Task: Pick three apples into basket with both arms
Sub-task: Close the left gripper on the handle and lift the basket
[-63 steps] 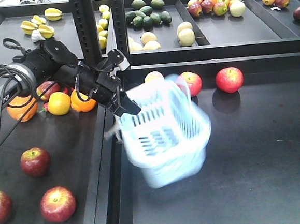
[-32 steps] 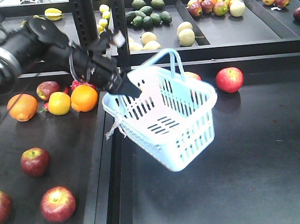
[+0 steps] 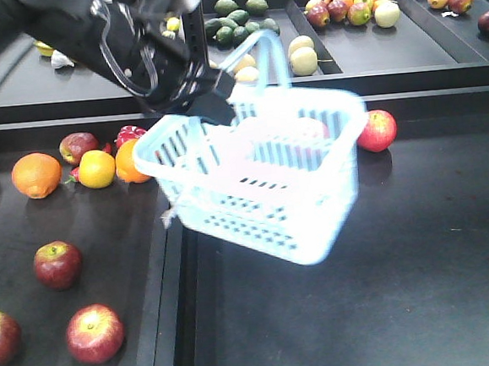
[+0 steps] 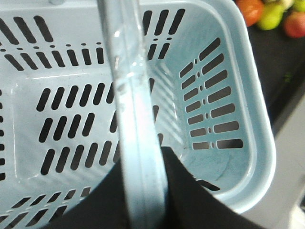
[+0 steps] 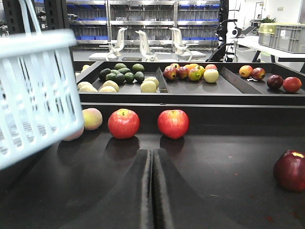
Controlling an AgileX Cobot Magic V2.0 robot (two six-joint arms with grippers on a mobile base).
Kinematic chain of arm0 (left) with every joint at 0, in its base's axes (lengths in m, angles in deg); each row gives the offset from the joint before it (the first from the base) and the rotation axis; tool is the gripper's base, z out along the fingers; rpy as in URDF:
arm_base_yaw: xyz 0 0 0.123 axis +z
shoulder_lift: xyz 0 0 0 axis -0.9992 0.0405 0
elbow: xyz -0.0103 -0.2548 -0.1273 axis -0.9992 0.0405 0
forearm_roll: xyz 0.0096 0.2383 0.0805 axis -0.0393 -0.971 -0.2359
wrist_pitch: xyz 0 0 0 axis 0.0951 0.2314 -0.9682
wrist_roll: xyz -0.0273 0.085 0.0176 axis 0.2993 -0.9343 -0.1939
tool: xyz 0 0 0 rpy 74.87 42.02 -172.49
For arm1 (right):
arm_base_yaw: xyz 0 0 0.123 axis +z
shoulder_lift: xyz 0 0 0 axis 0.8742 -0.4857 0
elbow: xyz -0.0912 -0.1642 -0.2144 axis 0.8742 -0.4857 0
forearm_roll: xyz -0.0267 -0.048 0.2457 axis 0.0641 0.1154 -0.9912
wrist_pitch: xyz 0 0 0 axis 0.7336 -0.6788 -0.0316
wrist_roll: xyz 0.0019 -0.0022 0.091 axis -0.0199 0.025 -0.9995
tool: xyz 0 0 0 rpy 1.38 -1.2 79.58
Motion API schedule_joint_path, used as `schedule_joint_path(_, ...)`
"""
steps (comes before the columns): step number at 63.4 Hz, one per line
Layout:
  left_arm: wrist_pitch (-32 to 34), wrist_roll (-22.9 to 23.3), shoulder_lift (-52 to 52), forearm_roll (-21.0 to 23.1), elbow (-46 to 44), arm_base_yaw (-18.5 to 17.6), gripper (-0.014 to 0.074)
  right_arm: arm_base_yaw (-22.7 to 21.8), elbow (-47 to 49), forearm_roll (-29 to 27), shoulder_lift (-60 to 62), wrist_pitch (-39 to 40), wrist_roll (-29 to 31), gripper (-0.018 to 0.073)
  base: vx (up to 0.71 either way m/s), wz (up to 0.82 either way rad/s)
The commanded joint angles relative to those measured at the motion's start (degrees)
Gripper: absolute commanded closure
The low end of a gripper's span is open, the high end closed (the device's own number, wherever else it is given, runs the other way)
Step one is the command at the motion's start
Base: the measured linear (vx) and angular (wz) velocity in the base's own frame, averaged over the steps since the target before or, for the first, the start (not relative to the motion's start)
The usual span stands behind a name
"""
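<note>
**Basket hanging from my left gripper**

My left gripper [image 3: 211, 103] is clamped on the swing handle [image 4: 138, 119] of the pale blue basket [image 3: 262, 190]. The basket hangs tilted and blurred above the black table [image 3: 365, 309]. Three dark red apples [image 3: 58, 264] lie on the table, below and left of the basket. My right gripper [image 5: 151, 160] sits low to the basket's right, fingers pressed together.

Black fingers [image 4: 195, 205] flank the handle [image 4: 138, 157] of the pale blue basket [image 4: 259, 143], over its slotted bottom.
</note>
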Motion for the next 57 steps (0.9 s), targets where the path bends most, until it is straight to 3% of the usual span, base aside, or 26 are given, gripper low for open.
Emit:
schedule_joint_path(1,0.7,1.6,-7.6,2.9,2.2,-1.9,0.0604,-0.3,-0.7,0.6,0.6,4.1,0.1,0.0564,0.00,0.00)
schedule_joint_path(14,1.6,-0.3,-17.9,2.8,17.9,-4.3,0.0604,-0.3,-0.7,0.6,0.6,4.0,0.1,0.0564,0.00,0.00)
schedule_joint_path(40,25.1,-0.1,-39.2,7.6,46.5,-6.0,0.0604,-0.3,-0.7,0.6,0.6,4.0,0.1,0.0564,0.00,0.00)
schedule_joint_path(57,27.5,-0.1,-42.4,7.5,51.7,-6.0,0.0604,-0.3,-0.7,0.6,0.6,4.0,0.1,0.0564,0.00,0.00)
